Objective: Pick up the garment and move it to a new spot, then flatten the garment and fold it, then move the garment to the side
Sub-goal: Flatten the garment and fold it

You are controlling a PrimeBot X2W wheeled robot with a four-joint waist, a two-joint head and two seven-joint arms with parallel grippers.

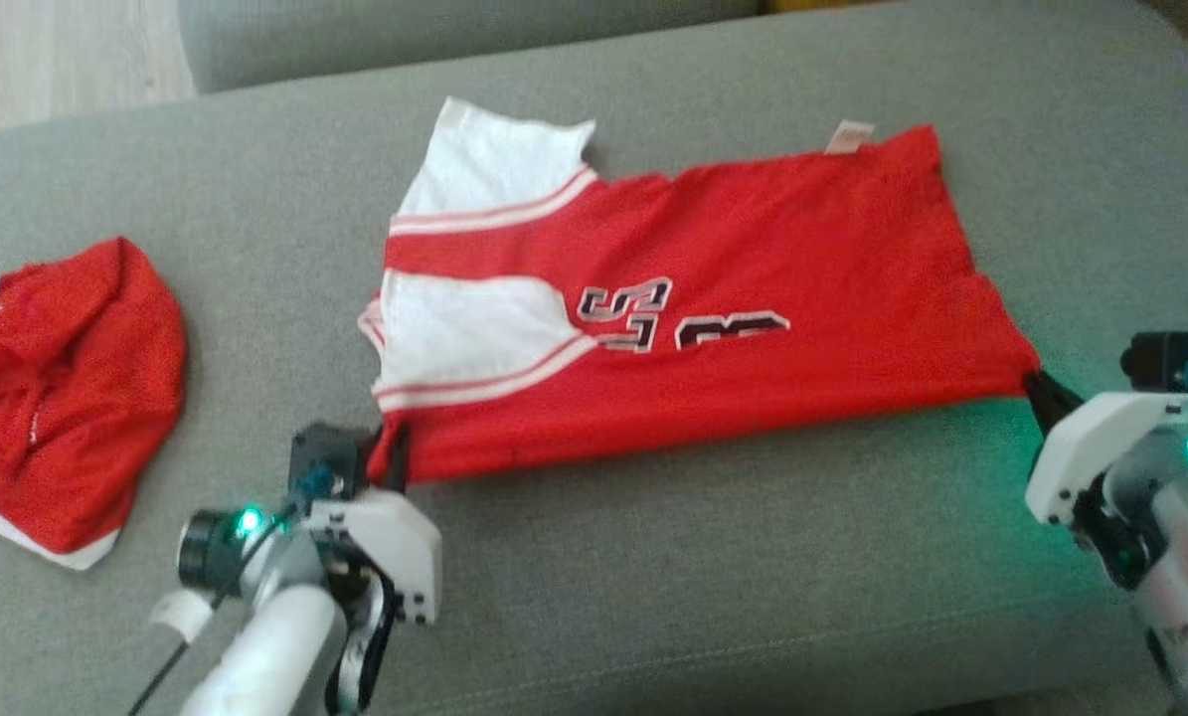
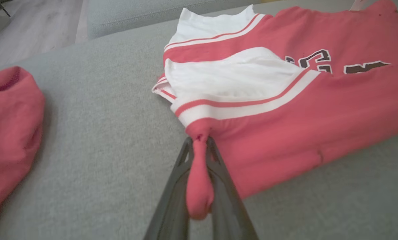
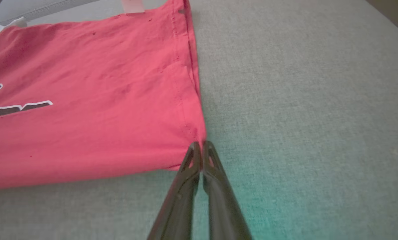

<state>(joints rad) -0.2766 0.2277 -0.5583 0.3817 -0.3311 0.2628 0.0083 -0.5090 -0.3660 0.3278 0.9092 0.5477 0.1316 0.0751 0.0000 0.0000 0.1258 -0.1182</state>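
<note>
Nearest, at the lower left: left gripper (image 1: 395, 452), squeezed tight on a bunched-up red corner of the garment (image 1: 753, 298). At the lower right: right gripper (image 1: 1039, 388), pinched shut on the other near corner, with only a tiny bit of cloth inside. Lies spread across the grey sofa cushion (image 1: 653, 617), red with white sleeves, near edge stretched between the two grips. Looks partly folded already, with the near side turned over. Could go wrong with too hard a pull: might lose that tiny pinch on the right. Could also crumple the white sleeve part. Might bump the other red cloth (image 1: 57, 398) if dragged far left.
</note>
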